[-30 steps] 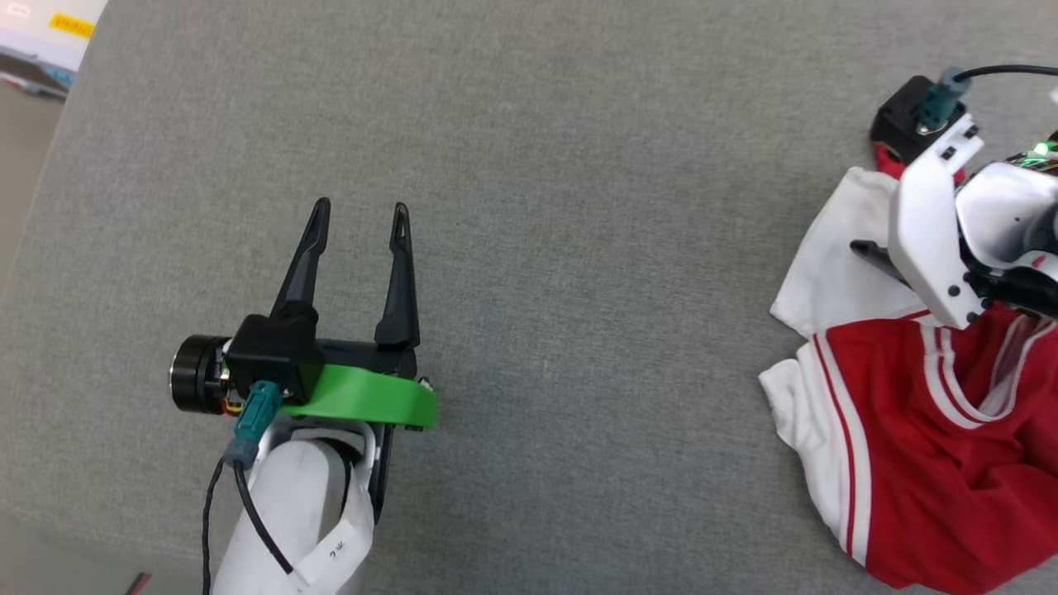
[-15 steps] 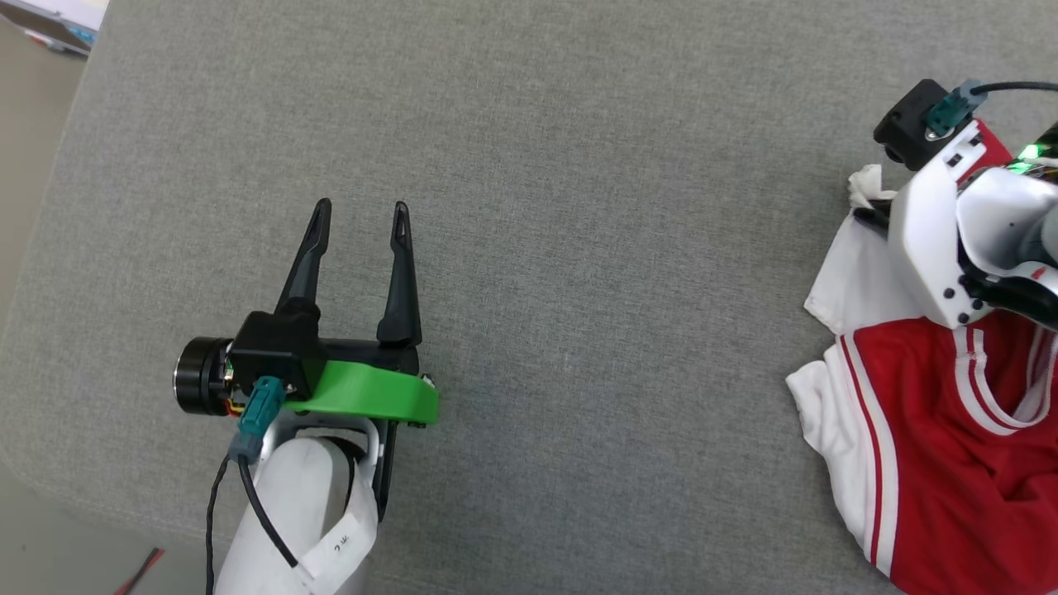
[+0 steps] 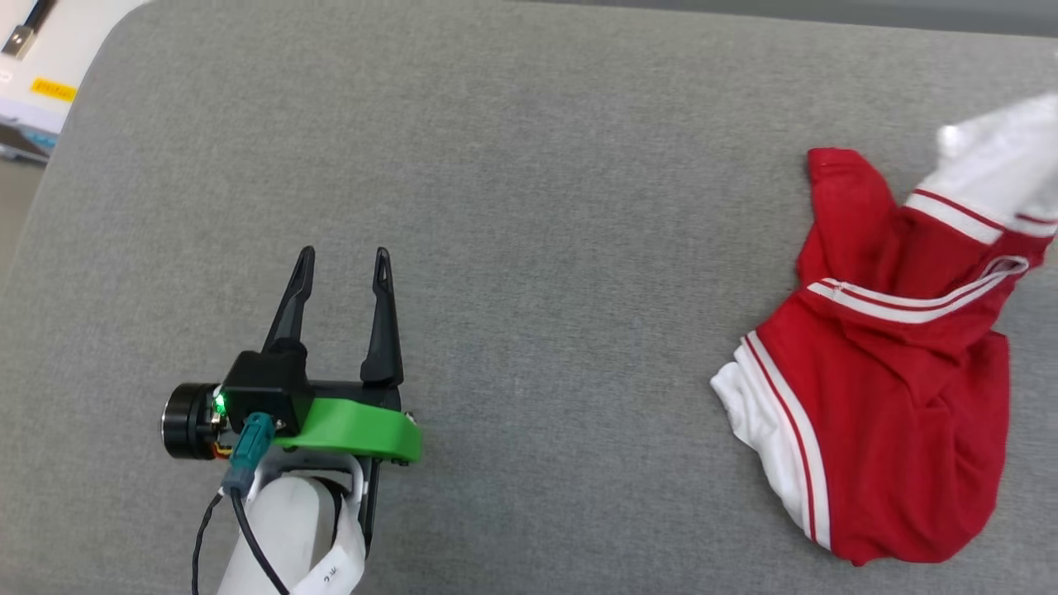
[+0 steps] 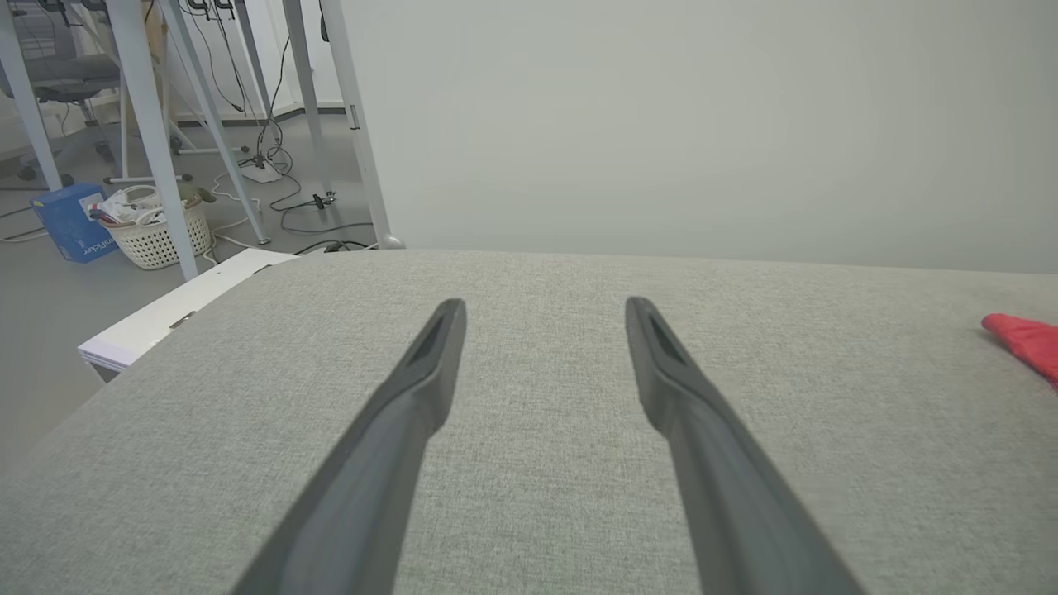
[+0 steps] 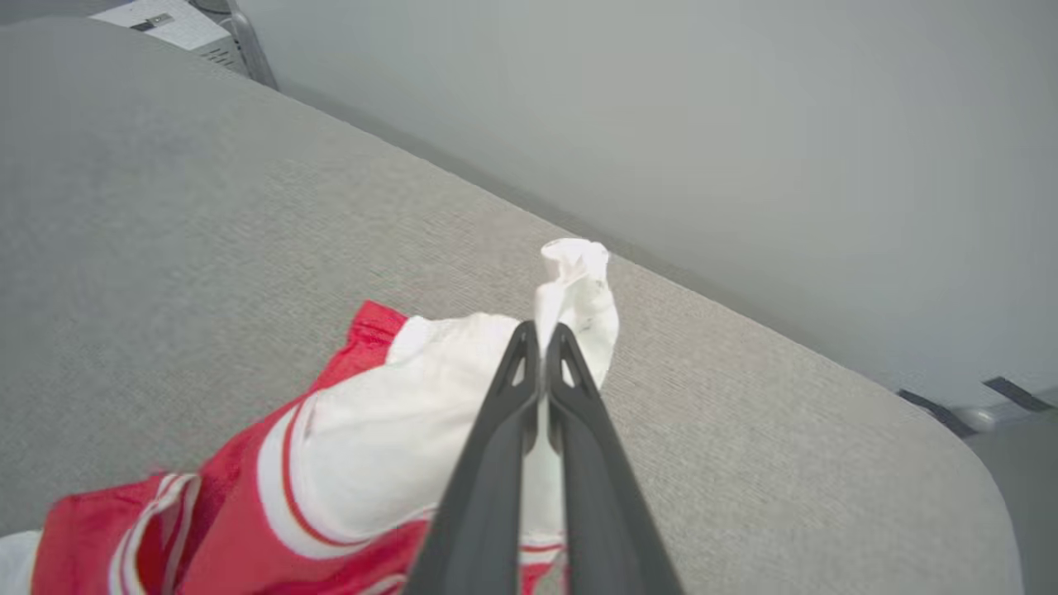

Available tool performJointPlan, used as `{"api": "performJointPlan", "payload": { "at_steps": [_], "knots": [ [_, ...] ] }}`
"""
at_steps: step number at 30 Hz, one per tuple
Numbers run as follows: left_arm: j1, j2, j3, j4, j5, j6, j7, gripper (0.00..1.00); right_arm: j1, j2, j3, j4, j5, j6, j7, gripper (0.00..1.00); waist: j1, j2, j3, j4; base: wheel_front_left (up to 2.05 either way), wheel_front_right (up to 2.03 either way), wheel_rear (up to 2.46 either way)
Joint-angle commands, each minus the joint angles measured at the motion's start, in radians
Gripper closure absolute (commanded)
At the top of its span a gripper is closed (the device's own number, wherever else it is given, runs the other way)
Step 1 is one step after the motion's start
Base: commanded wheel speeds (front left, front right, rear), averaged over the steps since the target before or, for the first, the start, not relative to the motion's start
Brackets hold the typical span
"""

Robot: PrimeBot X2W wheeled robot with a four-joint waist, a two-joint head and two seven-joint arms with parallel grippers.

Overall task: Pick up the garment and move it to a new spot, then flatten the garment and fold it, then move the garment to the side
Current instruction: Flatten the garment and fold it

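Grey pad (image 3: 529, 165): garment (image 3: 893, 413) bunched at far right, long axis near-to-far. Right gripper (image 5: 541, 332): jaws pinched on white sleeve (image 5: 579, 289); your nearer arm. Left gripper (image 3: 344, 253): jaws wide, empty, well apart to garment's left.

Right of frame, the garment (image 3: 893, 413) — red body, white sleeves, red-and-white striped trim; grey surface (image 3: 537, 207); lower left, black-fingered left gripper (image 3: 345, 256), green bracket (image 3: 355, 430).

Lab-type workroom around me: grey fabric bench (image 4: 529, 496), white desk legs (image 4: 147, 124), loose floor cables (image 4: 318, 225), wicker basket (image 4: 161, 240), blue box (image 4: 74, 223).
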Motion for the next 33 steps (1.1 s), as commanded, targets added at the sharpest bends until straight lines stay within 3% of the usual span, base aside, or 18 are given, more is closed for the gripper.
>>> {"api": "performJointPlan", "payload": {
  "at_steps": [1, 5, 10, 12, 13, 15, 21, 22, 23, 24, 27, 30, 33],
  "knots": [
    [0.016, -0.004, 0.007, 0.001, 0.011, -0.005, -0.006, 0.00, 0.064, -0.020, -0.021, 0.024, 0.015, -0.001, -0.023, 1.00, 0.0000, 0.0000, -0.031, -0.035, 0.00, 0.00, 0.00],
    [0.034, -0.004, 0.018, 0.002, 0.018, -0.009, -0.006, 0.00, 0.240, -0.050, -0.104, 0.117, 0.064, -0.001, -0.074, 1.00, 0.0000, 0.0000, -0.040, -0.053, 0.00, 0.00, 0.00],
    [0.041, -0.004, 0.024, 0.002, 0.023, -0.014, -0.006, 0.00, 0.457, -0.026, -0.188, 0.258, 0.138, -0.001, -0.115, 1.00, 0.0000, 0.0000, -0.041, -0.064, 0.00, 0.00, 0.00],
    [0.040, -0.004, 0.025, 0.002, 0.025, -0.017, -0.006, 0.00, 0.523, -0.001, -0.210, 0.309, 0.160, -0.001, -0.127, 1.00, 0.0000, 0.0000, -0.038, -0.065, 0.00, 0.00, 0.00],
    [0.034, -0.004, 0.024, 0.003, 0.027, -0.022, -0.006, 0.00, 0.601, 0.050, -0.235, 0.372, 0.200, -0.001, -0.122, 1.00, 0.0000, 0.0000, -0.031, -0.064, 0.00, 0.00, 0.00],
    [0.029, -0.004, 0.022, 0.004, 0.028, -0.024, -0.006, 0.00, 0.640, 0.087, -0.238, 0.406, 0.217, -0.001, -0.107, 1.00, 0.0000, 0.0000, -0.026, -0.062, 0.00, 0.00, 0.00],
    [0.022, -0.004, 0.024, 0.012, 0.036, -0.029, -0.006, 0.00, 0.660, 0.169, -0.253, 0.470, 0.220, -0.001, -0.118, 1.00, 0.0000, 0.0000, -0.028, -0.062, 0.00, 0.00, 0.00],
    [0.022, -0.004, 0.026, 0.013, 0.038, -0.029, -0.006, 0.00, 0.651, 0.171, -0.261, 0.477, 0.209, -0.001, -0.145, 0.85, 0.0000, 0.0000, -0.032, -0.063, 0.00, 0.00, 0.00],
    [0.023, -0.004, 0.029, 0.015, 0.040, -0.030, -0.006, 0.00, 0.637, 0.171, -0.274, 0.490, 0.191, -0.001, -0.189, 0.51, 0.0000, 0.0000, -0.039, -0.066, 0.00, 0.00, 0.00],
    [0.023, -0.004, 0.033, 0.016, 0.043, -0.032, -0.006, 0.00, 0.626, 0.170, -0.282, 0.496, 0.172, -0.001, -0.224, 0.00, 0.0000, 0.0000, -0.045, -0.068, 0.00, 0.00, 0.00],
    [0.026, -0.003, 0.045, 0.016, 0.048, -0.038, -0.006, 0.00, 0.582, 0.166, -0.316, 0.504, 0.091, -0.001, -0.331, 0.00, 0.0000, 0.0000, -0.067, -0.078, 0.00, 0.00, 0.00],
    [0.028, -0.001, 0.057, 0.013, 0.052, -0.045, -0.006, 0.00, 0.539, 0.174, -0.383, 0.492, 0.002, -0.001, -0.360, 0.00, 0.0000, 0.0000, -0.084, -0.092, 0.00, 0.00, 0.00],
    [0.024, 0.004, 0.064, 0.008, 0.056, -0.056, -0.006, 0.00, 0.507, 0.208, -0.534, 0.408, -0.143, -0.001, -0.362, 0.00, 0.0000, 0.0000, -0.096, -0.108, 0.00, 0.00, 0.00]
  ]
}}
